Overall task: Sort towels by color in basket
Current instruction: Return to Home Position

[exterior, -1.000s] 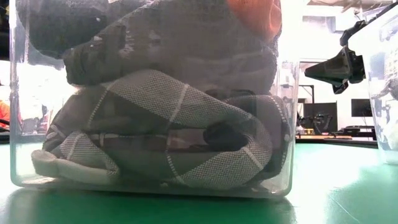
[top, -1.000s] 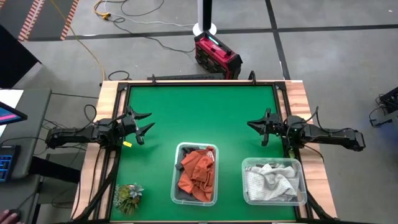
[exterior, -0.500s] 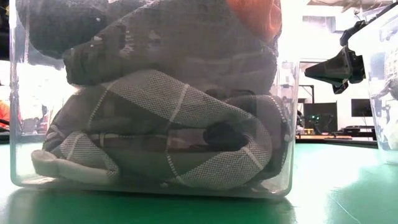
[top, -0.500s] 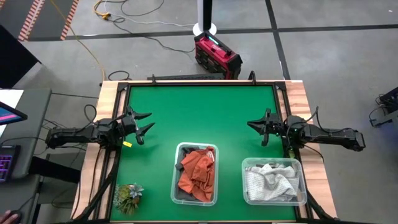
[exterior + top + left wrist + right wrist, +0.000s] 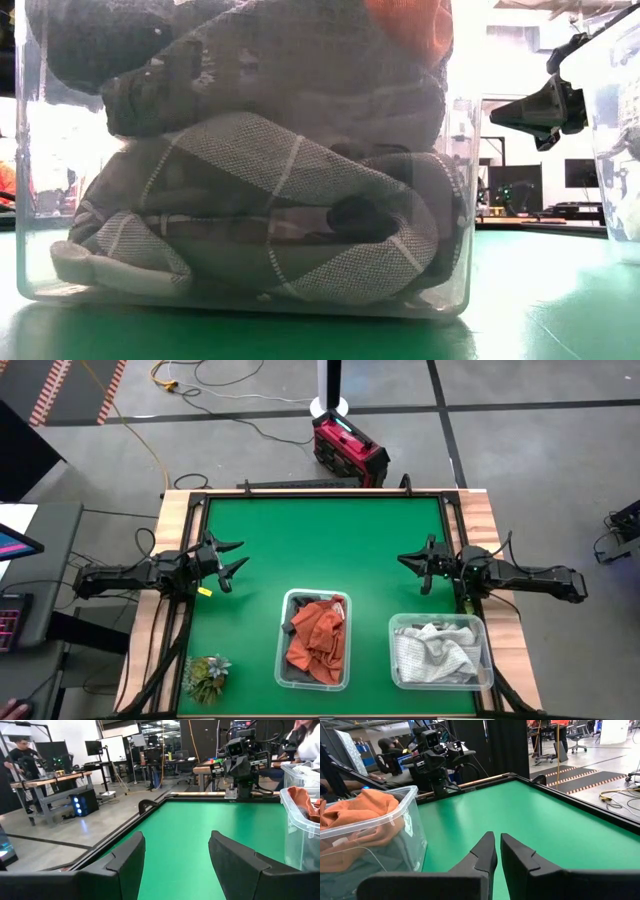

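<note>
Towels (image 5: pixel 315 640) are all off the green and sitting in bins, with none in either pincer. Left pincer (image 5: pixel 240 557) hovers at the counter's 9 o'clock edge, fingers about half open with nothing between them. Right pincer (image 5: pixel 412 568) mirrors it at 3 o'clock, fingers closed nearly tip to tip on nothing. Both point inward across the bare counter (image 5: pixel 320 540).

Going outward, the middle bin (image 5: pixel 316 593) at 6 o'clock has the rust-orange towels (image 5: pixel 322 632) on top. Dark grey towels (image 5: pixel 270 200) are packed underneath; the low view shows a checked weave rolled up against the clear wall. The right bin (image 5: pixel 440 618), at roughly 4 o'clock, holds the light grey and white ones (image 5: pixel 440 650).

Handling-wise, my guess is they're light, floppy, not fragile, and not slippery thanks to that weave. They'd drape and drag their neighbours along. If one needed moving, I'd come straight down and pinch a raised fold near the top middle of the pile, away from the bin walls.

Counts: two bins, two arms, and one green plant tuft (image 5: pixel 206 675) at 7 o'clock. I honestly can't count the towels one by one because they're too bunched up. What I see is one orange heap, one dark grey layer and one pale heap.
</note>
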`<action>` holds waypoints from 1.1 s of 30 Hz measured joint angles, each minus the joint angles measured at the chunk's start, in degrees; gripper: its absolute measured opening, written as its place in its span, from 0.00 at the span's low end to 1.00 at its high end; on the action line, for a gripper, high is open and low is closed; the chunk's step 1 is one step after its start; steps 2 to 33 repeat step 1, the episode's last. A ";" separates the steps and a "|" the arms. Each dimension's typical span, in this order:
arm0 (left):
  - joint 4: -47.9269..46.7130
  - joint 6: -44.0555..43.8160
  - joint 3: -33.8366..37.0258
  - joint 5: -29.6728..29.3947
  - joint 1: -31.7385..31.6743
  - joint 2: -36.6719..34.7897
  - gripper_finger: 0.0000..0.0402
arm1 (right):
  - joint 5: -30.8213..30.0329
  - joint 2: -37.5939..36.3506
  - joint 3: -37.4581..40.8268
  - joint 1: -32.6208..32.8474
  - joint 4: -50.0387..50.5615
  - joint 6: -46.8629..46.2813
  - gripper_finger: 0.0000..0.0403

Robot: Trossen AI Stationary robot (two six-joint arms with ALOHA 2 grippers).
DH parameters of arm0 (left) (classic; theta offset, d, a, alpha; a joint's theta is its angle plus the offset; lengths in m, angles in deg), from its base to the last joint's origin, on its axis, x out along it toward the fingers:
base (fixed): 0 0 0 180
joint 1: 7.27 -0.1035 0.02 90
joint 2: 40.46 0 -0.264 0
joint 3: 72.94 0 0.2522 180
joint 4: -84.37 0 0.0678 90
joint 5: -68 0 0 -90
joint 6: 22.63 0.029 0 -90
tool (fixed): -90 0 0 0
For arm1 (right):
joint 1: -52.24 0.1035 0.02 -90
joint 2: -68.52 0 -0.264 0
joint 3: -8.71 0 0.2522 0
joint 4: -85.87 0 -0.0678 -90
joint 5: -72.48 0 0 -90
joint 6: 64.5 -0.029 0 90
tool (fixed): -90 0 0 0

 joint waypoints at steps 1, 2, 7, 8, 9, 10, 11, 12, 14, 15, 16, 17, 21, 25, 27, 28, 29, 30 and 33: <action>0.00 0.00 0.00 0.00 0.01 0.01 0.52 | -0.01 -0.01 0.00 0.00 0.00 0.00 0.15; 0.00 0.00 0.00 0.00 0.01 0.01 0.52 | -0.01 -0.01 0.00 0.00 0.00 0.00 0.15; 0.00 0.00 0.00 0.00 0.01 0.01 0.52 | -0.01 -0.01 0.00 0.00 0.00 0.00 0.15; 0.00 0.00 0.00 0.00 0.01 0.01 0.52 | -0.01 -0.01 0.00 0.00 0.00 0.00 0.15; 0.00 0.00 0.00 0.00 0.01 0.01 0.52 | -0.01 -0.01 0.00 0.00 0.00 0.00 0.15; 0.00 0.00 0.00 0.00 0.01 0.01 0.52 | -0.01 -0.01 0.00 0.00 0.00 0.00 0.15; 0.00 0.00 0.00 0.00 0.01 0.01 0.52 | -0.01 -0.01 0.00 0.00 0.00 0.00 0.15; 0.00 0.00 0.00 0.00 0.01 0.01 0.52 | -0.01 -0.01 0.00 0.00 0.00 0.00 0.15; 0.00 0.00 0.00 0.00 0.01 0.01 0.52 | -0.01 -0.01 0.00 0.00 0.00 0.00 0.15; 0.00 0.00 0.00 0.00 0.01 0.01 0.52 | -0.01 -0.01 0.00 0.00 0.00 0.00 0.15; 0.00 0.00 0.00 0.00 0.01 0.01 0.52 | -0.01 -0.01 0.00 0.00 0.00 0.00 0.15; 0.00 0.00 0.00 0.00 0.01 0.01 0.52 | -0.01 -0.01 0.00 0.00 0.00 0.00 0.15; 0.00 0.00 0.00 0.00 0.01 0.01 0.52 | -0.01 -0.01 0.00 0.00 0.00 0.00 0.15; 0.00 0.00 0.00 0.00 0.01 0.01 0.52 | -0.01 -0.01 0.00 0.00 0.00 0.00 0.15; 0.00 0.00 0.00 0.00 0.01 0.01 0.52 | -0.01 -0.01 0.00 0.00 0.00 0.00 0.15; 0.00 0.00 0.00 0.00 0.01 0.01 0.52 | -0.01 -0.01 0.00 0.00 0.00 0.00 0.15; 0.00 0.00 0.00 0.00 0.01 0.01 0.52 | -0.01 -0.01 0.00 0.00 0.00 0.00 0.15; 0.00 0.00 0.00 0.00 0.01 0.01 0.52 | -0.01 -0.01 0.00 0.00 0.00 0.00 0.15; 0.00 0.00 0.00 0.00 0.01 0.01 0.52 | -0.01 -0.01 0.00 0.00 0.00 0.00 0.15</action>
